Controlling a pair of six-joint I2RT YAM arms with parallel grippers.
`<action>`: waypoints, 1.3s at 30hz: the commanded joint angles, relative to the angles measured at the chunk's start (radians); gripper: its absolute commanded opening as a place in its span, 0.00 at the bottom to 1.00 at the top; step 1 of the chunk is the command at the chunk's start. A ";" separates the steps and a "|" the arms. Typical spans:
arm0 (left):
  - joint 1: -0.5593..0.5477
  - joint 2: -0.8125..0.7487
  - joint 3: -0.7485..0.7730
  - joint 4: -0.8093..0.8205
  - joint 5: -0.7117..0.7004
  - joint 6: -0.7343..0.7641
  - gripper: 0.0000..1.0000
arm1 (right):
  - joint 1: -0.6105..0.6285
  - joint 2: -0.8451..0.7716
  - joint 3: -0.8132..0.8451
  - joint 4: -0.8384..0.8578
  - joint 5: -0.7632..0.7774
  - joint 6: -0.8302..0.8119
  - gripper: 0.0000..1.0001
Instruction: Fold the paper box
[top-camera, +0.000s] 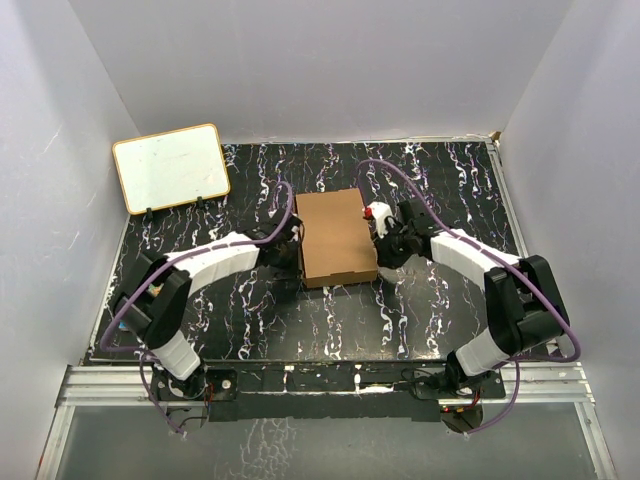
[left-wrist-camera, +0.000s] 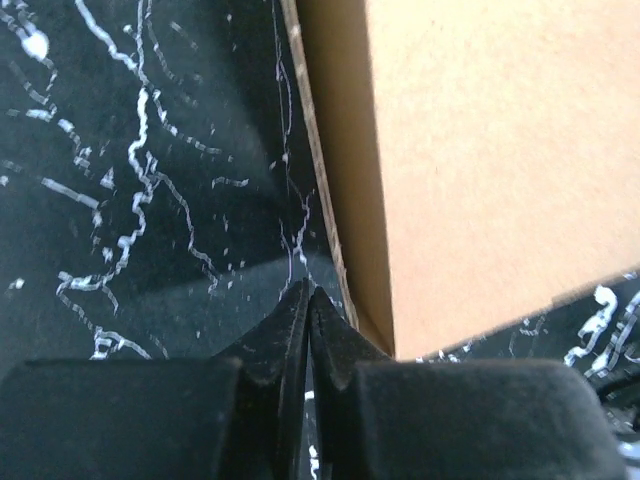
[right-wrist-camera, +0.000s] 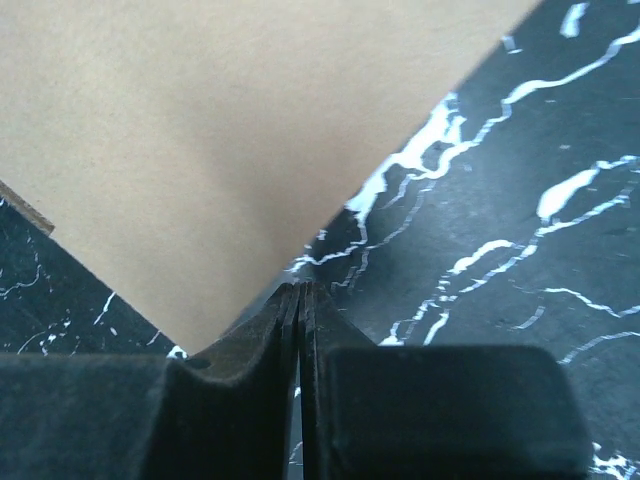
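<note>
Top external, closed left end effector (top-camera: 291, 240) beside paper box (top-camera: 336, 238) edge

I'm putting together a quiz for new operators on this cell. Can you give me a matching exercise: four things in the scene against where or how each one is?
Things:
1. paper box
2. white board
3. left gripper
4. right gripper

Places or states:
A. shut, by the box's right side
B. at the far left corner of the table
C. brown, mid-table between the two arms
D. shut, by the box's left side

Pairs: 1-C, 2-B, 3-D, 4-A
</note>
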 joint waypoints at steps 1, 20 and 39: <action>0.062 -0.160 -0.068 -0.004 0.032 -0.021 0.03 | -0.058 -0.052 0.016 0.080 -0.021 0.028 0.10; -0.089 0.018 0.138 0.048 0.162 -0.107 0.00 | 0.151 -0.047 0.025 0.008 0.004 0.064 0.08; 0.208 -0.165 0.029 0.043 0.184 0.209 0.12 | -0.081 -0.004 0.162 0.062 0.094 0.003 0.10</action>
